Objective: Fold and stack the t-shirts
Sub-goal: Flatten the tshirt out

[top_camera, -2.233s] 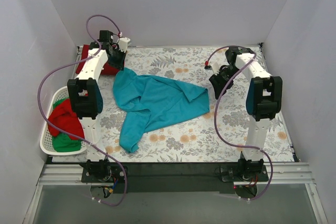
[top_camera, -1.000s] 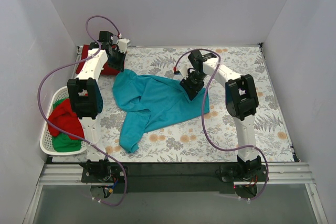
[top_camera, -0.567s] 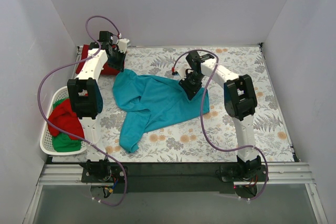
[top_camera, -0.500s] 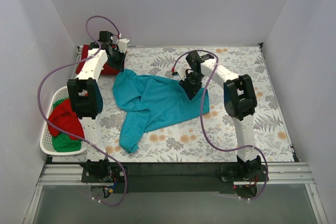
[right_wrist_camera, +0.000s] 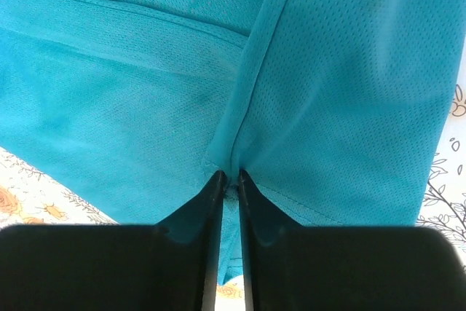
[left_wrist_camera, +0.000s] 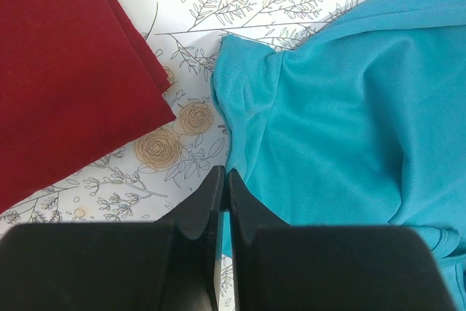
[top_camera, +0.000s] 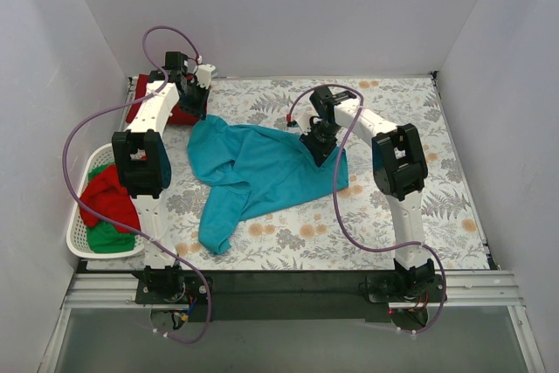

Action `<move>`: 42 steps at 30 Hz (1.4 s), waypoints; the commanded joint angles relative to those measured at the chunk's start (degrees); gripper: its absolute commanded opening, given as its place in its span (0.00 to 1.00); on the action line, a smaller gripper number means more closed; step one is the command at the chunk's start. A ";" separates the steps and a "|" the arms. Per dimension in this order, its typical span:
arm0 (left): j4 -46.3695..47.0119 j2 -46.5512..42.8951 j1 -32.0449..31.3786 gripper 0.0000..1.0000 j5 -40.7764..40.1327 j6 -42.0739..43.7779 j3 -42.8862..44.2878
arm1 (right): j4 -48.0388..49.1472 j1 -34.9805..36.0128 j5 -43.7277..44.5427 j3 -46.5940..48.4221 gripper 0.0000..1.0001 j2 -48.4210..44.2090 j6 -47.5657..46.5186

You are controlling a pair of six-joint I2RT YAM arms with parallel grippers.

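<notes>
On the floral tablecloth (top_camera: 393, 111), middle: the teal t-shirt (top_camera: 262, 172) lies open but crumpled, not yet folded, with one part trailing toward the near edge.
Right gripper (top_camera: 319, 141): it is low on the far right part of the teal t-shirt. In the wrist view its jaws are almost together and clamped on a thin ridge of cloth beside a seam (right_wrist_camera: 229, 174).
Reason for this grip: probably to lift or pull this edge so that the shirt can be spread flat or folded over. This is my judgement only.
Left gripper (top_camera: 194, 98): it is at the far left corner of the shirt, with jaws together (left_wrist_camera: 224, 172) and tips at the edge of the cloth.
Reason for this place: it seems to hold the opposite corner.
Dark red t-shirt (left_wrist_camera: 65, 71): it lies folded at the far left, just beside the teal one and apart from it, likely the start of the stack.
White basket (top_camera: 83, 246): it stands at the left edge and holds a red shirt (top_camera: 109, 198) and a green shirt (top_camera: 109, 238) waiting.
Hard to make out: which part of the shirt the right jaws pinch is not clear.
Hidden: the left arm covers part of the basket and of the folded red shirt.
</notes>
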 commanded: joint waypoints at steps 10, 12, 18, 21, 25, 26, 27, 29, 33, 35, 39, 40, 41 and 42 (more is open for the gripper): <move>0.68 -1.37 -0.20 0.00 0.56 0.37 0.30 | -0.10 0.11 2.45 -0.73 0.06 -8.08 -1.63; 0.85 -1.29 -0.20 0.00 0.64 0.37 0.31 | -0.11 0.02 2.80 -0.82 0.07 -8.52 -2.24; 0.68 -1.20 -0.20 0.00 1.00 0.46 0.57 | -1.07 -0.07 2.46 -0.29 0.09 -8.43 -2.68; 0.59 -1.37 -0.20 0.00 1.17 0.55 0.48 | -1.77 -0.16 1.49 0.41 0.01 -7.56 -2.51; 0.24 -1.46 -0.20 0.00 1.17 0.90 0.48 | -2.48 -0.24 0.78 1.20 0.03 -6.85 -1.46; 0.15 -1.55 -0.20 0.00 1.08 1.07 0.31 | -2.65 -0.33 0.70 1.46 0.09 -6.41 -1.36; 0.15 -1.55 -0.20 0.00 1.00 1.08 0.22 | -2.92 -0.51 0.35 1.55 0.15 -6.32 -1.28; 0.15 -1.64 -0.20 0.00 1.00 1.25 0.04 | -3.00 -0.51 0.17 1.38 0.16 -5.97 -1.10; 0.15 -1.46 -0.20 0.00 1.08 1.16 0.22 | -3.18 -0.51 0.08 1.38 0.20 -5.27 -0.84; 0.06 -1.29 -0.20 0.00 1.08 1.25 0.39 | -3.18 -0.51 -0.01 1.38 0.17 -4.83 -0.75; -0.46 -0.76 -0.20 0.00 1.17 1.34 1.10 | -3.27 -0.60 -0.01 2.26 0.23 -4.21 -0.31; -0.38 -0.67 -0.20 0.00 1.26 1.25 1.10 | -3.27 -0.60 -0.09 2.34 0.19 -4.04 -0.39; -0.38 -0.58 -0.20 0.00 1.26 1.25 1.18 | -3.18 -0.68 -0.01 2.34 0.08 -4.04 -0.40; -0.46 -0.50 -0.20 0.00 1.26 1.25 1.27 | -3.27 -0.68 -0.18 2.43 0.01 -3.95 -0.57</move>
